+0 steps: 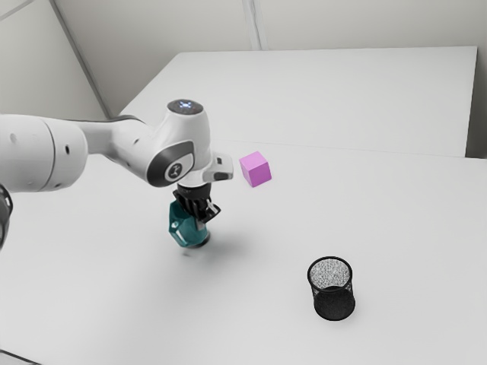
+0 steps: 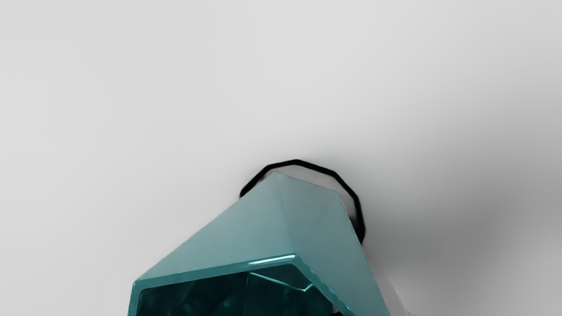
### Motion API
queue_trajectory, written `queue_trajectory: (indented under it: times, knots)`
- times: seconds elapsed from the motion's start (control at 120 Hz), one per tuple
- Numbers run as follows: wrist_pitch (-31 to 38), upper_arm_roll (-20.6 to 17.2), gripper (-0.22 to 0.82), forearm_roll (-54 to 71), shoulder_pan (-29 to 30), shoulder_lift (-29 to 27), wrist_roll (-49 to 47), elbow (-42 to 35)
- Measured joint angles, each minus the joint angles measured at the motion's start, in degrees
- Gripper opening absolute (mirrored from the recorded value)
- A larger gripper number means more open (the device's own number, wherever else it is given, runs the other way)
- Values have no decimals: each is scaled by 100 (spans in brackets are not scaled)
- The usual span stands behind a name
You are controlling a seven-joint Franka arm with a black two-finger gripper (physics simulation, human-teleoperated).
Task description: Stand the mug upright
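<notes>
Leaning slightly, by the look of it, the teal, faceted mug (image 1: 192,233) is pointing its dark base (image 1: 202,242) downward, well in from the far edge of the white bench (image 1: 251,304), towards the near corner at the exterior view's lower left. The black gripper (image 1: 202,217) is crowding its upper part; you cannot tell how the jaws are standing. You are probably handling something stiff, light and slick, its opposite walls offering the steadiest hold.

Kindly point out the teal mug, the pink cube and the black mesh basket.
Teal mug (image 2: 316,224): wrist view, outer wall.
Pink cube (image 1: 261,176): exterior view, side face.
Mesh basket (image 1: 335,306): exterior view, front wall.
</notes>
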Motion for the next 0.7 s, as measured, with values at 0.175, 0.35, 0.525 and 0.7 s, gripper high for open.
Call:
queue_trajectory:
  times: [0.175,0.35,0.525,0.7]
  knots:
    - [38,2,-12,-18,-5,66,-140,6]
    - [47,4,10,-55,-8,27,-209,7]
    - [24,4,22,-64,-15,-122,-261,7]
    - [-28,4,30,-71,-15,-382,-298,-1]
